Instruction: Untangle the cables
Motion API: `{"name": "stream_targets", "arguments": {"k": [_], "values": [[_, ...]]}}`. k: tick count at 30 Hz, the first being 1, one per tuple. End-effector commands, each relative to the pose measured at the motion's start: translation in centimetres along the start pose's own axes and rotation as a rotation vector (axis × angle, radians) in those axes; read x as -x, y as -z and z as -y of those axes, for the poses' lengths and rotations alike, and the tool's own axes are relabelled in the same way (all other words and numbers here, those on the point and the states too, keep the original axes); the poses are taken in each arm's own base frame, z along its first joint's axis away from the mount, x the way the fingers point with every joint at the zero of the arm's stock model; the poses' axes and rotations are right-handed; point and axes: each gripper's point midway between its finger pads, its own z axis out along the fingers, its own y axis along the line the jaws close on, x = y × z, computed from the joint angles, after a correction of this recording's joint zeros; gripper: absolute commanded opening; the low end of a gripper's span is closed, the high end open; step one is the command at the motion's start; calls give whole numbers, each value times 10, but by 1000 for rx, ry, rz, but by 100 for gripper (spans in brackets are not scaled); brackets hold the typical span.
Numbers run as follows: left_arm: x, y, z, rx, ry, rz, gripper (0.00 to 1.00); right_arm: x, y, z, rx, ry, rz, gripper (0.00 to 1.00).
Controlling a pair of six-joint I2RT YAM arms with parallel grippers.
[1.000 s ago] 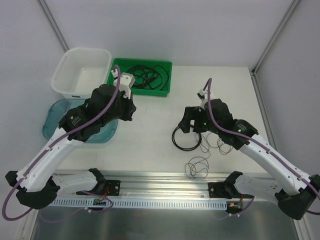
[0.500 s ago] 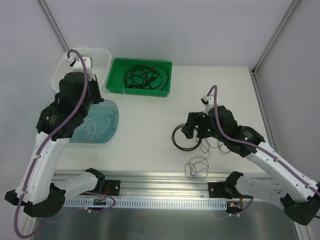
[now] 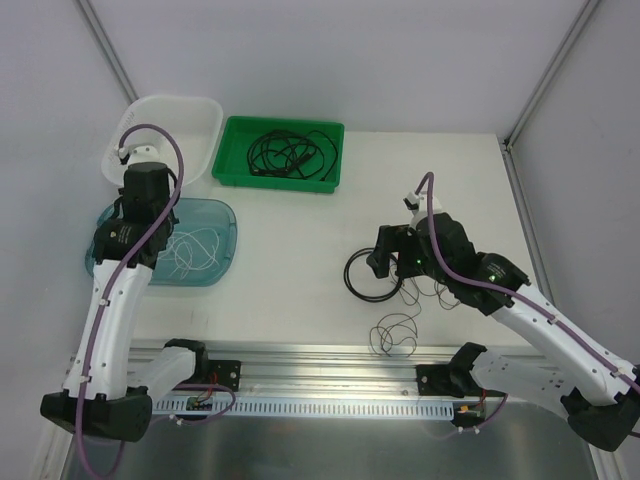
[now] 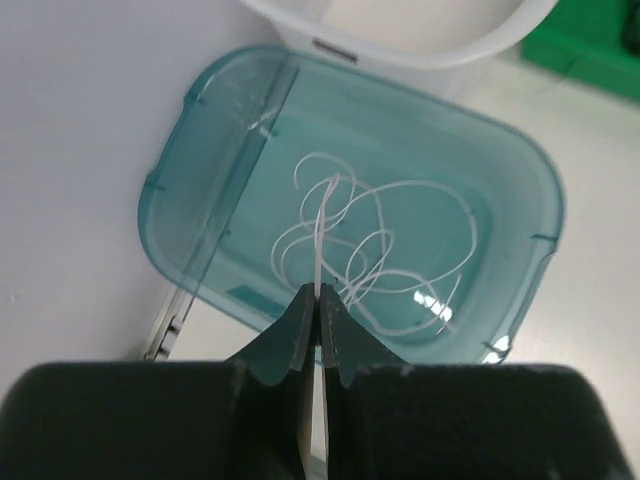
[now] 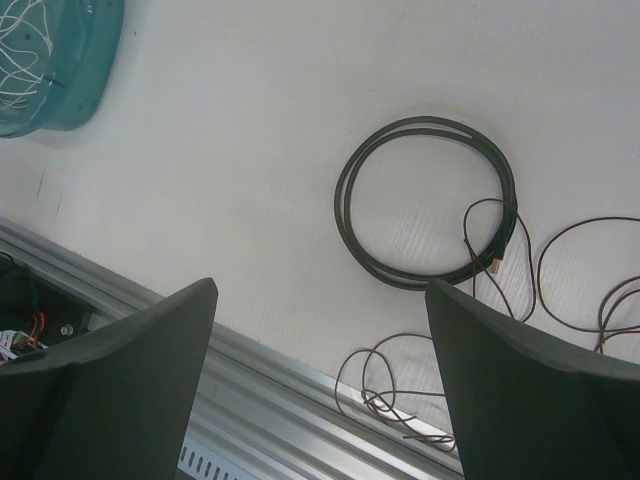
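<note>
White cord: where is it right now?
Seen from above, the white cord lies looped in the teal tray at the table's left, beside the white basin, one strand pinched by the left fingers.

Noted: black coil (image 5: 430, 123) and dark brown fine wire (image 5: 385, 403) on plain white table (image 3: 300, 260). One white cable (image 4: 318, 230) in translucent teal tub (image 3: 222, 225). Several black cables (image 3: 285, 155) in solid green tray (image 3: 330, 170). Adjacent basin (image 3: 190, 112) white, unpatterned.
</note>
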Motion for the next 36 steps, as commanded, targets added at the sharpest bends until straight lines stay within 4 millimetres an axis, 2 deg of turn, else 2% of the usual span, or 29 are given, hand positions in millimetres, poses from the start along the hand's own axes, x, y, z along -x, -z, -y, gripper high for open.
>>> {"name": "stream_targets", "arguments": {"k": [1, 3, 4, 6, 8, 9, 12, 15, 17, 19, 20, 22, 23, 24, 28, 31, 32, 34, 36], "values": [[-19, -23, -14, 84, -27, -33, 0, -5, -3, 6, -28, 10, -5, 90], [-28, -35, -16, 95, -13, -50, 14, -6, -4, 9, -42, 7, -5, 90], [-31, -38, -18, 102, -6, -57, 32, -10, -6, 12, -56, 8, -17, 90], [-35, -41, -16, 94, 0, -63, 49, -12, -8, 19, -96, 6, -19, 90], [-37, -39, -16, 84, 11, -59, 66, -23, -14, 30, -157, 8, -62, 90], [-38, -39, -14, 72, 14, -57, 83, -25, -15, 38, -204, 6, -67, 90], [-43, -36, -10, 39, 22, -47, 99, -41, -21, 55, -288, -14, -124, 90], [-46, -26, 9, -96, 45, -17, 99, -55, -25, 72, -347, -69, -150, 89], [-55, -21, 37, -265, 43, -20, 99, -63, -26, 87, -396, -123, -162, 86], [-51, -10, 55, -382, 61, 28, 99, -67, -26, 99, -433, -159, -165, 84], [-61, -4, 74, -501, 55, 13, 99, -73, -27, 105, -450, -162, -177, 83], [-60, 7, 87, -597, 63, 58, 99, -77, -29, 113, -471, -181, -187, 79], [-70, 10, 98, -658, 58, 45, 99, -79, -31, 115, -472, -181, -195, 77], [-72, 13, 100, -682, 55, 58, 99, -84, -35, 115, -458, -185, -217, 74], [-93, 14, 113, -740, 33, 62, 99, -88, -48, 104, -379, -173, -241, 65], [-101, 16, 119, -774, 44, 68, 99, -91, -58, 97, -347, -170, -278, 60], [-111, 14, 123, -784, 52, 45, 99, -91, -61, 96, -344, -168, -283, 59], [-118, 15, 127, -809, 63, 40, 99, -88, -66, 94, -344, -165, -284, 59], [-134, 16, 132, -835, 77, 5, 99, -90, -74, 92, -349, -156, -303, 56]]}}
